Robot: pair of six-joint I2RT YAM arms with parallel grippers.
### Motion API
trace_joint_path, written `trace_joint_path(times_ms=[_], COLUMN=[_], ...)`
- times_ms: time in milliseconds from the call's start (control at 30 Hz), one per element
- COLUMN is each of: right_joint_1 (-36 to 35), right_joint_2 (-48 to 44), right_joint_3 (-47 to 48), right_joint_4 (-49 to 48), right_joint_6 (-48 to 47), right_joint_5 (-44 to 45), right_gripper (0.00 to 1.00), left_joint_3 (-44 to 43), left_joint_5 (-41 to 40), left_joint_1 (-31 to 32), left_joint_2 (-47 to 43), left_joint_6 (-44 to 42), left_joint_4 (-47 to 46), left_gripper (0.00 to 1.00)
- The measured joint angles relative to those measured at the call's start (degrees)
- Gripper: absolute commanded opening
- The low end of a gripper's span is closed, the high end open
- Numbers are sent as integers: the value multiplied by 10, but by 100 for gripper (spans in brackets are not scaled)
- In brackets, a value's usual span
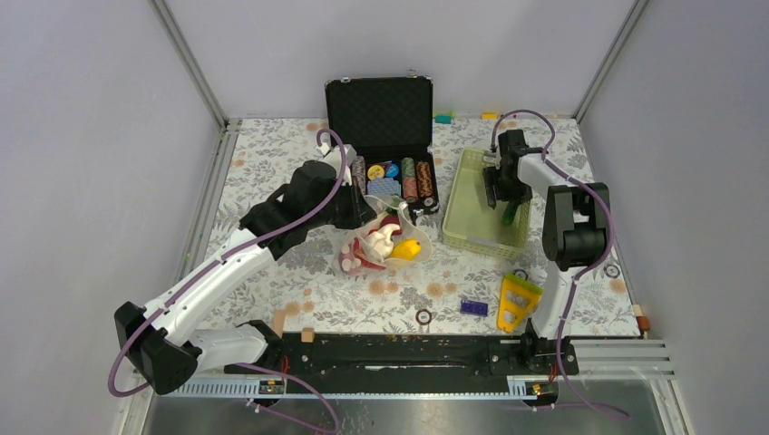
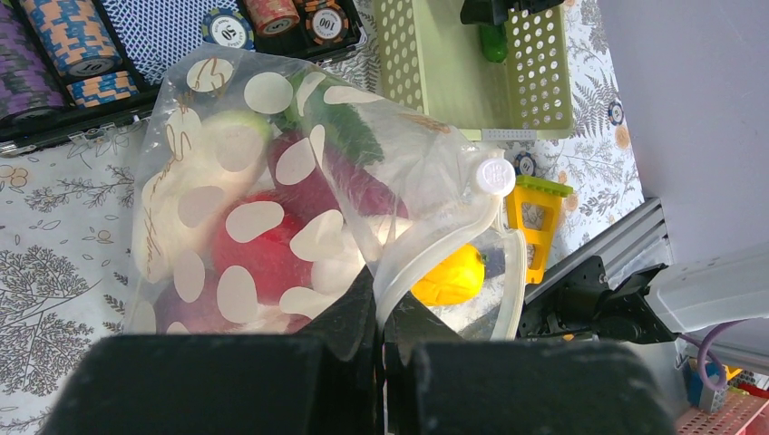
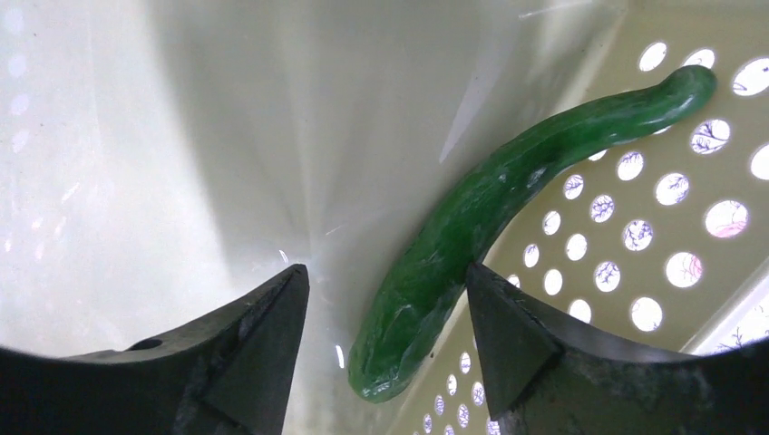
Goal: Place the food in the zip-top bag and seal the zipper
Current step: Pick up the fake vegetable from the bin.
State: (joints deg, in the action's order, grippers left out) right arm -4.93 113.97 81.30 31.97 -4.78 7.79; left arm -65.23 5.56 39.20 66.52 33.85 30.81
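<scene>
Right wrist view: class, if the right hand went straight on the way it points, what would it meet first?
Probably the green toy vegetable, lying in the basket between the open fingers of the right hand; depth uncertain.

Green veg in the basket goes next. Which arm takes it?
Right. The right gripper is open inside the basket, with the green vegetable between its fingers. The left gripper is shut on the bag, away from the basket.

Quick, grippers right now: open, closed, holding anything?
Left gripper: shut on the zip-top bag at its mouth edge.
Right gripper: open, fingers either side of the green vegetable lying in the basket, not gripping it.
</scene>
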Motion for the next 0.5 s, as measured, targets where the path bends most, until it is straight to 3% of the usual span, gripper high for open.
trace_joint_path(times_ms=[133,500], right_joint_1=[0,-1], right_joint_2=[-1,-89], right_joint_3=[-1,-81], right_joint_4=[-4,-37], right_joint_6=[-16,-48], right_joint_5=[-8,-108], right_gripper=[64,71], left_joint_3=[0,0], left_joint_5=[0,1], left_joint_1=[-2,-13], left_joint_2=[0,1], left_joint_6=[0,-1], left_joint_4=[0,0], left_gripper=[0,0])
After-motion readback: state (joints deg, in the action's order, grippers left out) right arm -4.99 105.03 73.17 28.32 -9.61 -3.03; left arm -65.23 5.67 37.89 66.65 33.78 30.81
